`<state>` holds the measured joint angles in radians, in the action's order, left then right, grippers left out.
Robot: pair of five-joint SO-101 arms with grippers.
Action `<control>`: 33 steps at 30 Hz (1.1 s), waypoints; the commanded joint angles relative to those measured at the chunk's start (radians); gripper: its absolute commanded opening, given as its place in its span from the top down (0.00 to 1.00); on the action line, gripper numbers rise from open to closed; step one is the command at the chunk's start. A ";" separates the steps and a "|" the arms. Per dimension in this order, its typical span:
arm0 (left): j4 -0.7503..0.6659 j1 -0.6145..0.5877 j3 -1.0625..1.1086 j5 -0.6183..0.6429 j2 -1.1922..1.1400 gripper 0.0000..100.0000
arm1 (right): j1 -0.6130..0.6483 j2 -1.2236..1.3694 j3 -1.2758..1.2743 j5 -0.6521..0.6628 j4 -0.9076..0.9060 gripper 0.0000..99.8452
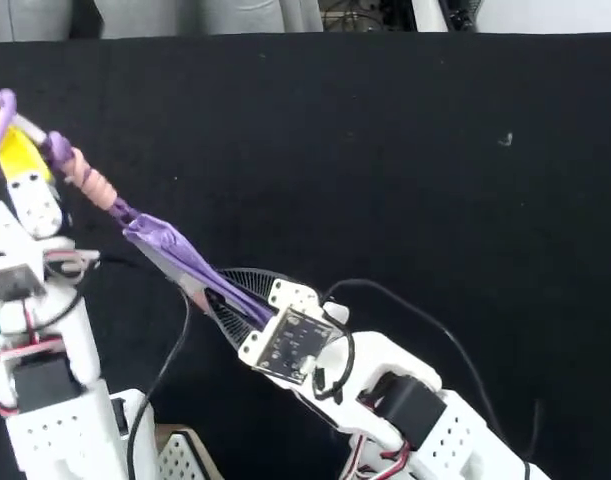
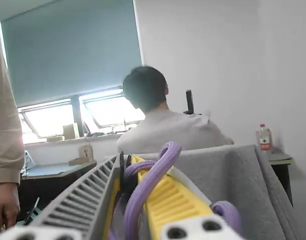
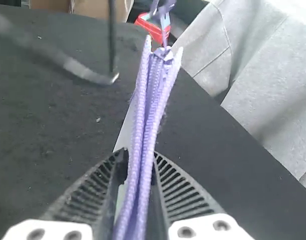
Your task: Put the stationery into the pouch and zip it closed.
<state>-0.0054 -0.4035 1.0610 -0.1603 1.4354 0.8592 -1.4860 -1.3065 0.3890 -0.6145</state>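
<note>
The black table (image 1: 405,150) lay beneath the purple pouch (image 1: 175,250), which was stretched over its near left part, slanting from far left to near right. The right gripper (image 1: 220,295) was clamped on the pouch's near end. The left gripper (image 1: 5,120) was closed on the purple cord (image 2: 151,182) at the far end.
</note>
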 commanded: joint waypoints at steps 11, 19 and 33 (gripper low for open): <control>-0.037 -0.024 0.593 -0.089 0.391 0.97 | -0.006 0.013 -0.010 0.015 0.003 0.99; 0.063 -0.122 0.639 -0.091 0.351 0.97 | -0.006 0.013 -0.039 0.034 0.002 0.99; 0.187 -0.183 0.616 -0.166 0.140 0.97 | -0.006 0.013 -0.042 0.049 -0.060 0.99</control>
<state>0.2002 -0.5432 1.6855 -0.3721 1.6303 0.8623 -1.4876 -1.3295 0.4242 -0.6345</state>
